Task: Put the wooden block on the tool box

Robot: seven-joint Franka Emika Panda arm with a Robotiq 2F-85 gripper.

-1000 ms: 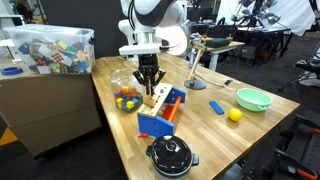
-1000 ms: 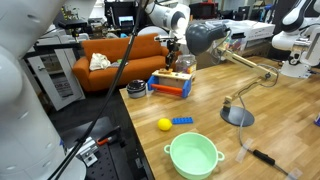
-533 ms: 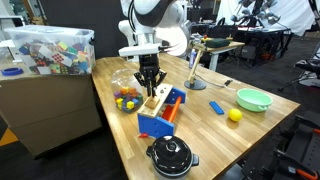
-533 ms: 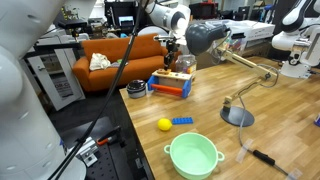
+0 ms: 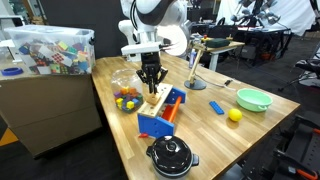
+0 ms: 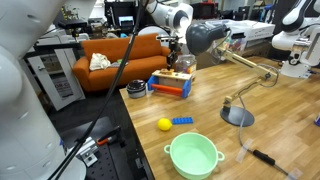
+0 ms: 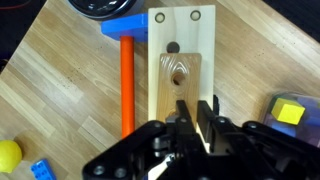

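Fingers [image 7: 184,115] clenched on wooden block [image 7: 172,85] over pale holed top bar of blue tool box [image 7: 190,25]

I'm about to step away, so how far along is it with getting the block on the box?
Done: the block is over the box, lined up along its top bar in the wrist view. In hand: the gripper is shut on the block's near end. Left: release and back away; whether the block already rests on the bar I can't tell.
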